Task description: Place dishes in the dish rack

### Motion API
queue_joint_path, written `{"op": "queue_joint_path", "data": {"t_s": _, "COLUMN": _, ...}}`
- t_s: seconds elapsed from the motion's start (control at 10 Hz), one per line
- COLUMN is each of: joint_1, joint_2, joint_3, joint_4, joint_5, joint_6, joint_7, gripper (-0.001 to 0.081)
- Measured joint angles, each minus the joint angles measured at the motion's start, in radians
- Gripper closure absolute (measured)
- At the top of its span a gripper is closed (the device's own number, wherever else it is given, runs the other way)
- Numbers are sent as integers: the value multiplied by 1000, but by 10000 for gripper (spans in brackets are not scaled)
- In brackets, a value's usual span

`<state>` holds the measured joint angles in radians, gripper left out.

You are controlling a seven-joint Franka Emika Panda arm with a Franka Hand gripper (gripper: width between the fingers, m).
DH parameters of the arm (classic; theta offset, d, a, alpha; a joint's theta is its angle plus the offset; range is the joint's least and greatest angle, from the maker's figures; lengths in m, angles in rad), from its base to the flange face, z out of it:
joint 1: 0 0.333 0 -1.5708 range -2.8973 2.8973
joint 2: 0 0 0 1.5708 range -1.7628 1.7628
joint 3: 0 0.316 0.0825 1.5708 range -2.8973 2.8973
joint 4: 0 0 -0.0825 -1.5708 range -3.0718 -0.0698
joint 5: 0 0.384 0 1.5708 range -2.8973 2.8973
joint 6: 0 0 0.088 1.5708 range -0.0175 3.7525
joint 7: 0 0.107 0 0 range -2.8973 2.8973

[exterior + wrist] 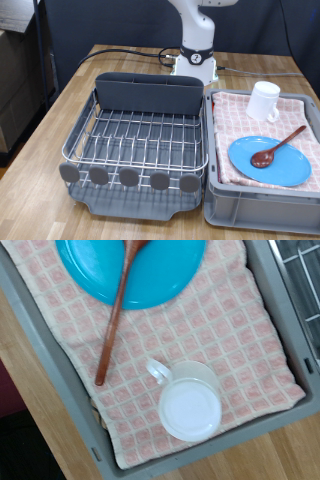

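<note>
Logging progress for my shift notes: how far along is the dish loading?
Nothing is done yet: the dish rack holds no dishes. The blue plate, the wooden spoon lying on it and the white mug all sit on the checkered cloth in the grey bin. Nothing is in hand; the pincer isn't visible.

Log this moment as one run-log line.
gripper: out of view | rack: no dishes | plate, spoon, mug: on checkered cloth in bin | wrist camera: above mug
</note>
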<state>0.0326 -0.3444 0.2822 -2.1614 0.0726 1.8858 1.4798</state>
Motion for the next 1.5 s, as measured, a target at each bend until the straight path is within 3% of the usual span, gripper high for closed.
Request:
{"op": "queue_joint_path", "data": {"t_s": 0.2, "joint_1": 0, "joint_2": 80, "joint_3": 22, "joint_4": 61, "joint_5": -13, "joint_6": 26, "joint_7": 20, "gripper": 3}}
{"op": "queue_joint_path", "data": {"t_s": 0.4, "joint_1": 0, "joint_2": 80, "joint_3": 25, "joint_4": 57, "joint_5": -43, "joint_6": 17, "joint_7": 9, "gripper": 3}}
{"op": "queue_joint_path", "data": {"t_s": 0.9, "joint_1": 1, "joint_2": 96, "joint_3": 93, "joint_4": -21, "joint_5": -164, "joint_6": 98, "joint_7": 97, "gripper": 3}}
{"op": "queue_joint_path", "data": {"t_s": 1.2, "joint_1": 0, "joint_2": 119, "joint_3": 120, "joint_4": -81, "joint_5": -172, "joint_6": 209, "joint_7": 205, "gripper": 3}}
{"op": "queue_joint_path", "data": {"t_s": 1.5, "joint_1": 0, "joint_2": 187, "joint_3": 137, "joint_4": -113, "joint_5": -200, "joint_6": 309, "joint_7": 264, "gripper": 3}}
